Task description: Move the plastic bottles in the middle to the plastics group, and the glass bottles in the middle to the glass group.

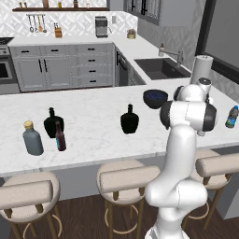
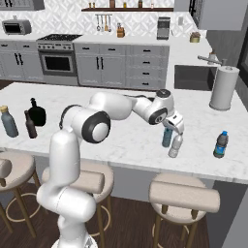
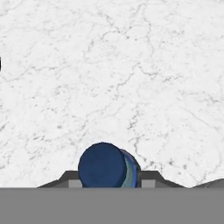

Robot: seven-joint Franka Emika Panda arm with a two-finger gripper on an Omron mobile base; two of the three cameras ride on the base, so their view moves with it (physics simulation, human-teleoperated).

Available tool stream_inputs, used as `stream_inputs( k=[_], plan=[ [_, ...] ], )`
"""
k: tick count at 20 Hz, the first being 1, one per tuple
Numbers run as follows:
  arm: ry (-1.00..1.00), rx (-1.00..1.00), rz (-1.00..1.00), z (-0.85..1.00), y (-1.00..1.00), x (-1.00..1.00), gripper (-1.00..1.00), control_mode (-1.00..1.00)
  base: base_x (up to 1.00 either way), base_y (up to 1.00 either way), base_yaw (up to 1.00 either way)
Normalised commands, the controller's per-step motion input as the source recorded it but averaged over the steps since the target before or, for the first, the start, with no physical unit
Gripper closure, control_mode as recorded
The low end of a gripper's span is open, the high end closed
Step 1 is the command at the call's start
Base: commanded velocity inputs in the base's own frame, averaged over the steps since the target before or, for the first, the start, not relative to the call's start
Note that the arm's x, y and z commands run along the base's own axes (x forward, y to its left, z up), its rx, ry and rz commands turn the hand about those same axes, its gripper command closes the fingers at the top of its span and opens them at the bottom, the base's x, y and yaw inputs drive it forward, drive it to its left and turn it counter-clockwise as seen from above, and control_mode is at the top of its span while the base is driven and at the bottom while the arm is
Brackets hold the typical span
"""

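Note:
My gripper (image 2: 169, 129) reaches down from the arm over the right part of the counter and is shut on the top of the small light-blue plastic bottle (image 2: 167, 138). In the hand view that bottle's blue cap (image 3: 104, 165) sits between my gripper's (image 3: 108, 180) dark tips. Right beside it stands the clear bottle (image 2: 175, 146), and the dark grey blue-capped bottle (image 2: 221, 144) is further right. One black flask (image 1: 129, 120) stands alone mid-counter. At the left end are the grey tan-capped bottle (image 1: 32, 138), another black flask (image 1: 52, 123) and the brown beer bottle (image 1: 60, 136).
A dark bowl (image 1: 155, 98) sits behind the middle flask. A paper towel roll (image 2: 224, 87) stands at the back right near the sink (image 1: 161, 67). Stools (image 2: 184, 196) line the counter's near edge. White marble counter (image 3: 109, 65) lies below the hand.

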Motion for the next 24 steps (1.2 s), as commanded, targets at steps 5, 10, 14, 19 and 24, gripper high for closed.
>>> stream_inputs(
  k=[5,10,14,19,24],
  plan=[
    [0.0,0.0,-0.1,-0.37,0.23,-0.28,1.0,-1.0,0.0,0.0,0.0],
    [-0.01,0.0,-0.1,-0.26,0.27,-0.02,1.0,-1.0,0.0,0.0,0.0],
    [-0.02,0.0,-0.1,-0.21,0.21,0.0,1.0,-1.0,0.0,0.0,0.0],
    [-0.01,0.0,-0.09,-0.27,0.1,0.0,1.0,-1.0,0.0,0.0,0.0],
    [0.0,0.0,-0.07,-0.19,-0.01,0.01,1.0,-1.0,0.0,0.0,0.0]
  ],
)
